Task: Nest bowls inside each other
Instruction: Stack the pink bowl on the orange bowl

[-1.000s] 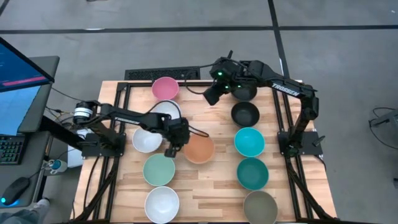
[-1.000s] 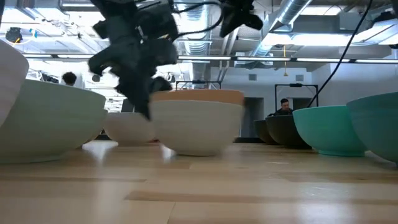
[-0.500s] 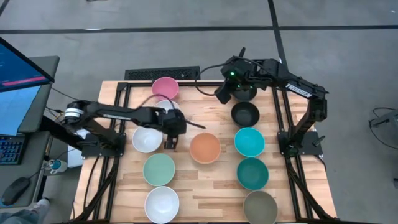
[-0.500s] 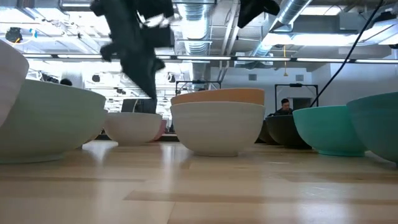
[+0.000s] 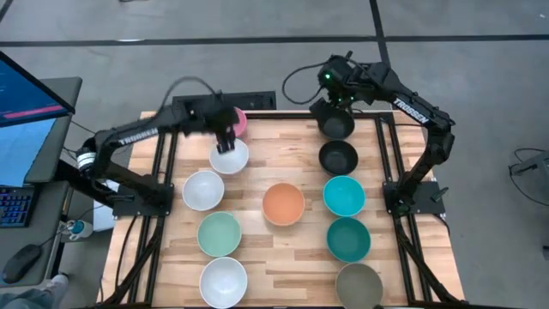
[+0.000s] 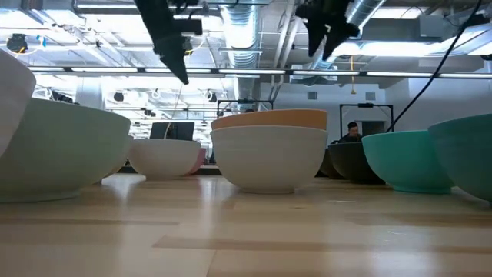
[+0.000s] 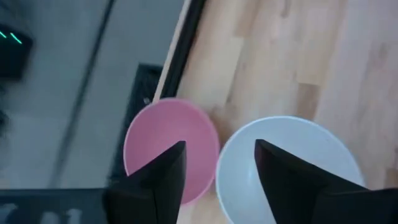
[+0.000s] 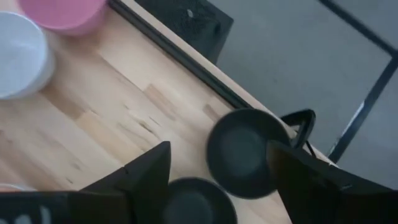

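Several bowls stand on their bases on the wooden table (image 5: 300, 257). In the left column are pink (image 5: 241, 121), white (image 5: 229, 160), white (image 5: 203, 190), pale green (image 5: 220, 233) and white (image 5: 223, 281) bowls. An orange bowl (image 5: 283, 204) stands in the middle. On the right are two black bowls (image 5: 336, 127) (image 5: 338, 158), two teal ones (image 5: 344, 196) (image 5: 348, 239) and a grey-olive one (image 5: 358, 285). My left gripper (image 7: 217, 152) hangs open above the pink bowl (image 7: 163, 143) and the white bowl (image 7: 292, 158). My right gripper (image 8: 217, 149) hangs open above the far black bowl (image 8: 239, 149).
A black power strip (image 5: 257, 101) lies just beyond the table's far edge. A monitor (image 5: 26, 103) and keyboard (image 5: 13, 204) stand left of the table. Bare wood lies between the two columns, near of the orange bowl. A person (image 6: 351, 132) sits in the room behind.
My left gripper has left the orange bowl's left side, risen and gone toward the far edge, to above the pink and white bowls. The orange bowl has slid a little toward the right. My right gripper has moved right and far, over the far black bowl.
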Available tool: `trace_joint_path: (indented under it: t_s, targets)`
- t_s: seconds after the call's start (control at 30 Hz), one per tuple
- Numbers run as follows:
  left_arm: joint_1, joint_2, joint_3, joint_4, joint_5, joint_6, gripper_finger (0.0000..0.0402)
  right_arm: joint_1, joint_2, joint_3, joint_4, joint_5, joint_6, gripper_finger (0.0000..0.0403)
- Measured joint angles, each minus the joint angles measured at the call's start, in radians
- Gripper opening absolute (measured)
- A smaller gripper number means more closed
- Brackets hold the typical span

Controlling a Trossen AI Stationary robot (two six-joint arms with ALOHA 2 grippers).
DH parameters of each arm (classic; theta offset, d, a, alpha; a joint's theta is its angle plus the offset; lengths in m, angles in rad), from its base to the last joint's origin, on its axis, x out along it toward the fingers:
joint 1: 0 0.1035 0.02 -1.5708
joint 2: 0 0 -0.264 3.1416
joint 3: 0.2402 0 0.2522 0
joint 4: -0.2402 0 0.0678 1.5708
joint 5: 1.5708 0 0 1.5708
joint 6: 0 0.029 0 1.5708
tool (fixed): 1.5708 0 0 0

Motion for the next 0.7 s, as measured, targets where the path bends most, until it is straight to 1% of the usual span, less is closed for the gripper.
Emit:
trace_joint_path:
  t_s: [0.1,0.17,0.23,0.27,0.33,0.37,0.43,0.53,0.6,0.67,0.7]
  targets:
    - [0.157,0.044,0.036,-0.04,0.09,-0.002,0.019,-0.03,-0.005,-0.032,-0.001,-0.019,-0.016,0.0294]
    - [0.242,0.087,0.071,-0.116,0.132,-0.002,0.0189,-0.04,-0.014,-0.056,0.005,-0.032,-0.027,0.0294]
    - [0.302,0.125,0.103,-0.225,0.15,0.067,0.0186,-0.052,-0.028,-0.086,0.006,-0.047,-0.04,0.0294]
    - [0.32,0.138,0.11,-0.278,0.148,0.134,0.0186,-0.06,-0.036,-0.097,0.005,-0.063,-0.043,0.0294]
    - [0.328,0.149,0.107,-0.361,0.149,0.299,0.0185,-0.07,-0.054,-0.115,0.009,-0.078,-0.043,0.0294]
    - [0.32,0.151,0.099,-0.364,0.164,0.363,0.0185,-0.075,-0.066,-0.127,0.014,-0.08,-0.043,0.0294]
    - [0.316,0.147,0.088,-0.32,0.185,0.463,0.0185,-0.085,-0.091,-0.152,0.035,-0.083,-0.044,0.0294]
    - [0.312,0.145,0.074,-0.244,0.161,0.583,0.0184,-0.092,-0.122,-0.181,0.078,-0.089,-0.043,0.0294]
    - [0.3,0.164,0.055,-0.209,0.109,0.702,0.0184,-0.095,-0.143,-0.2,0.114,-0.095,-0.043,0.0294]
    - [0.284,0.188,0.039,-0.176,0.03,0.813,0.0184,-0.097,-0.167,-0.223,0.147,-0.105,-0.043,0.0294]
    - [0.279,0.203,0.038,-0.161,-0.01,0.843,0.0184,-0.094,-0.176,-0.231,0.158,-0.105,-0.042,0.0294]
